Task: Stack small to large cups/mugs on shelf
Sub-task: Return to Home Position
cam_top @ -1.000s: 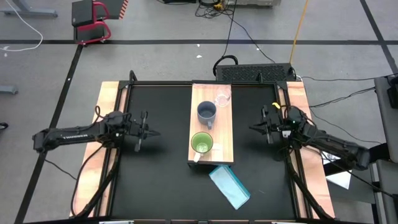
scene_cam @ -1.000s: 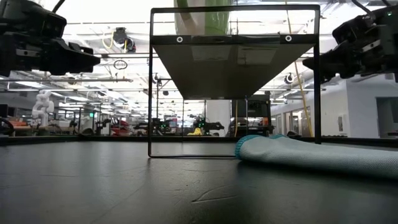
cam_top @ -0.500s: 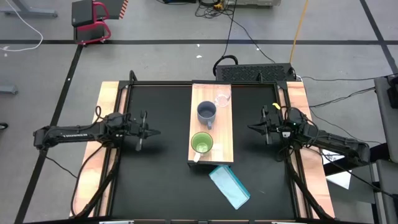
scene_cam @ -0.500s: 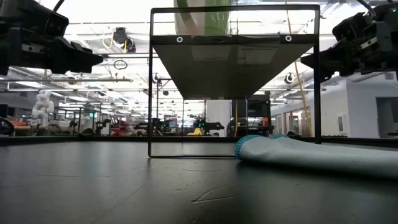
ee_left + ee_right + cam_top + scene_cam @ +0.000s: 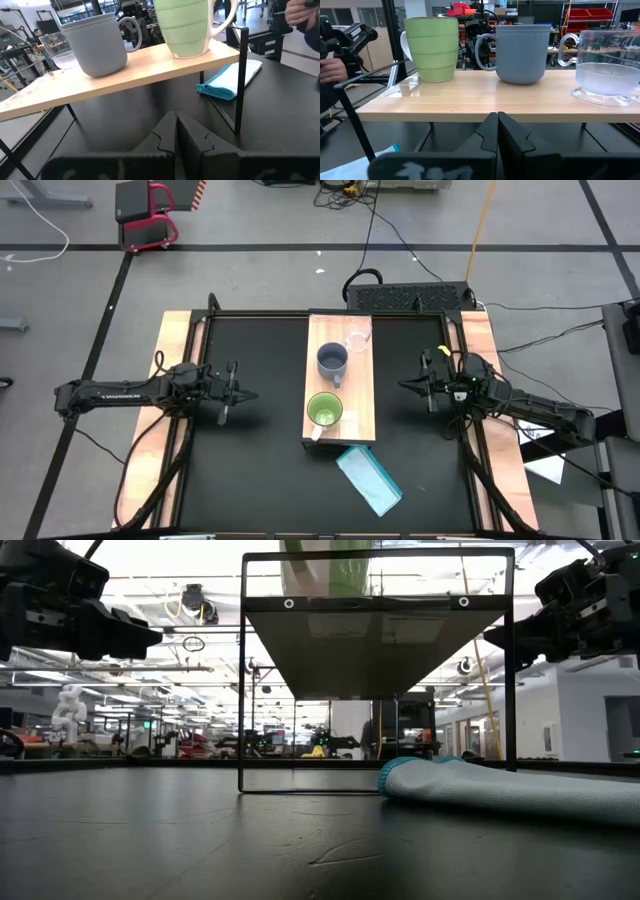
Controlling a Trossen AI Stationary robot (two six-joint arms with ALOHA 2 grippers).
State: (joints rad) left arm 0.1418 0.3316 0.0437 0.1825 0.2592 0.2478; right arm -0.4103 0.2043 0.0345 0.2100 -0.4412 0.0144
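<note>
The light-wood shelf (image 5: 358, 395) stands mid-table on a thin black frame. Three vessels stand on it in a row, each on its base: the clear glass cup (image 5: 358, 337) at the far end, the grey-blue mug (image 5: 332, 361) in the middle, the green mug (image 5: 324, 411) near the front. My left gripper (image 5: 247, 393) hovers shut to the shelf's left, pointing at it (image 5: 176, 122). My right gripper (image 5: 403, 386) hovers shut to the shelf's right, level with the board (image 5: 497, 122). Both wrist views show all three vessels: green mug (image 5: 431, 47), grey-blue mug (image 5: 522, 52), glass cup (image 5: 607, 65).
A folded light-blue cloth (image 5: 370, 480) lies on the black mat by the shelf's near right corner, also seen in the low view as the cloth (image 5: 500, 790). The shelf's black frame legs (image 5: 241, 670) stand between the grippers. Wooden strips border the mat's left and right sides.
My right gripper has shifted a little toward the shelf and stayed shut. The vessels and the shelf have kept still.
</note>
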